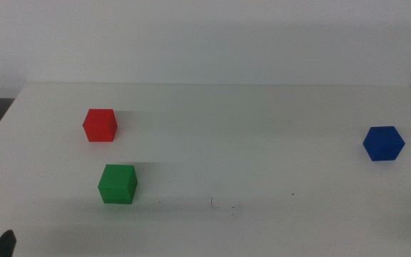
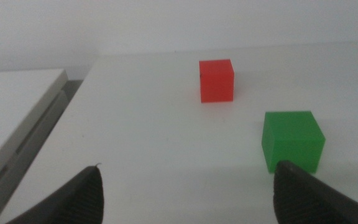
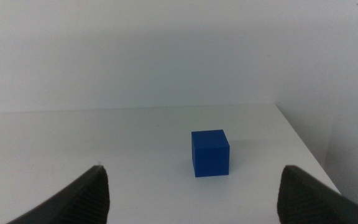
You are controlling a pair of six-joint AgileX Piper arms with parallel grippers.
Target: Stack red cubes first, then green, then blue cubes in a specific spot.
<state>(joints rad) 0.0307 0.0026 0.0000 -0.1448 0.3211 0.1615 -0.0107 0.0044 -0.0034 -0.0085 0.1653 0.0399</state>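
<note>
The red cube (image 1: 100, 125) rests on the white table (image 1: 248, 121) at the left, with the green cube (image 1: 117, 183) a little nearer the front edge. Far off at the right sits the blue cube (image 1: 383, 143). My left gripper (image 2: 188, 193) hangs open near the front left corner, short of the green cube (image 2: 293, 140) and the red cube (image 2: 216, 79), holding nothing. My right gripper (image 3: 191, 193) is open too, facing the blue cube (image 3: 210, 152) from a distance; it is outside the middle view. The spot is unmarked white tabletop.
A few tiny dark specks (image 1: 223, 207) mark the tabletop near the front middle. A white ledge (image 2: 11, 118) runs beside the table's left edge. A white wall stands behind the table.
</note>
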